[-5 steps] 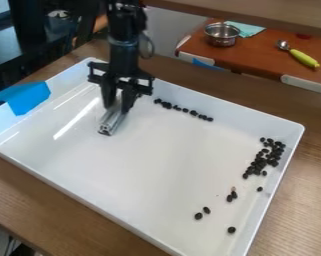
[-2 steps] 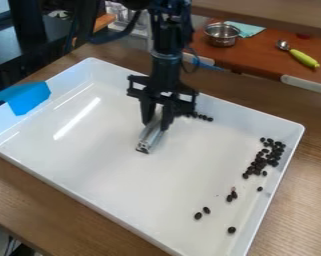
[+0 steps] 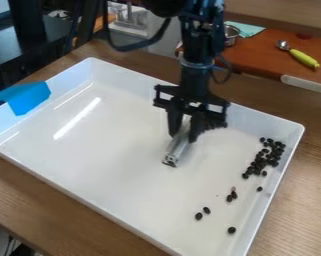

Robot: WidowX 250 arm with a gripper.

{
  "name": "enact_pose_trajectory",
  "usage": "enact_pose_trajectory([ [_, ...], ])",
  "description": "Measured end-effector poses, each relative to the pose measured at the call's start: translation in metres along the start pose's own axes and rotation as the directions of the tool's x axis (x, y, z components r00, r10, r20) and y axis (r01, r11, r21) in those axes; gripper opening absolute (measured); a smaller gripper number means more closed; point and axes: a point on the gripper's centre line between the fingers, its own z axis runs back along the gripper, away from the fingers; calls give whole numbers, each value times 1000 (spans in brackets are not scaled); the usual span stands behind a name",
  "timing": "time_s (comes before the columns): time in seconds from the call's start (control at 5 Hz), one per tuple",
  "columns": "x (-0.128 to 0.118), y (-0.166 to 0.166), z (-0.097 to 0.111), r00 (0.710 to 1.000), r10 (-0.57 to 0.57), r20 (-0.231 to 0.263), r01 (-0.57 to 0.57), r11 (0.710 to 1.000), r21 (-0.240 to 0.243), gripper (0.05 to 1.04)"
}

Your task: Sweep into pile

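stray beans point(image 3: 199, 216) near, apart from pile point(image 3: 259, 162)
pile sits by tray's point(image 3: 273, 187) right wall, probably since wall stops rolling; bar point(image 3: 177, 150) slants low, clamped in gripper point(image 3: 183, 137), likely so its long side can push beans.

I can't make out any text, label, brand, number or sign that I could read.
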Motion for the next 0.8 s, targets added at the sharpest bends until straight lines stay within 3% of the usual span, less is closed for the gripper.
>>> enact_pose_trajectory([
  [0.4, -13, -33, 0, 999, -35, -34, 33, 999, -39, 363],
  [0.8, -18, -46, -1, 996, -84, -39, 81, 995, -57, 363],
])
